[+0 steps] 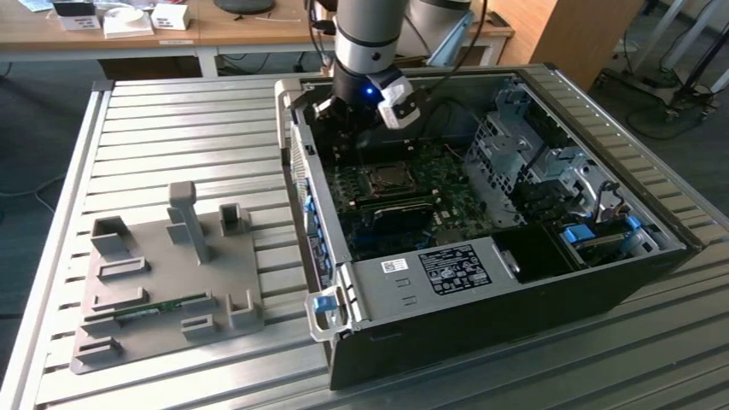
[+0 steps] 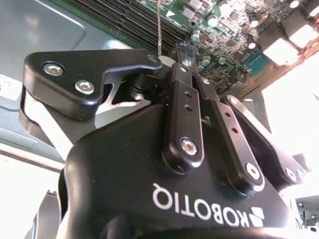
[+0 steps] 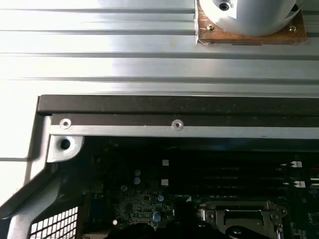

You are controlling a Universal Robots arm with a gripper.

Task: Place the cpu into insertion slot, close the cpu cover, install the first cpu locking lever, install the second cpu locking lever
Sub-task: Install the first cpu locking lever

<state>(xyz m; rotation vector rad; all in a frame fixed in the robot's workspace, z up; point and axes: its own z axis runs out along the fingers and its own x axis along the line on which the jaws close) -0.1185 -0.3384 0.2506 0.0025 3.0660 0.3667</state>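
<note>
**Gripper**: hung inside the open computer case, over the far part of the green circuit board. In the second wrist view the fingers were drawn together at the tips, with nothing seen pinched between them. A thin wire stood just beyond the tips.

**Insertion slot**: sat mid-board, near the gripper but apart from it.

**Cpu cover**: a silvery frame that appeared to lie flat over the slot.

**Cpu**: the frame's window showed a dark-grey square. Whether the chip was seated there could not be told.

**Handling (judged)**
- The cpu would be light, stiff, thin and smooth on top.
- Its contact side would be fragile, so it would best be taken by two opposite edges and kept level.
- The cover would be thin, springy sheet metal, better pressed near its free edge than gripped.

**Surroundings**
- The long black memory slots lay just beside the slot.
- The grey drive cage stood toward the exterior view's right.
- The labelled power supply filled the near end of the case.
- The case walls and the cage hemmed in any approach, leaving it open mainly from above.
- A grey fixture plate rested on the slatted tabletop, well apart at the exterior view's left
</note>
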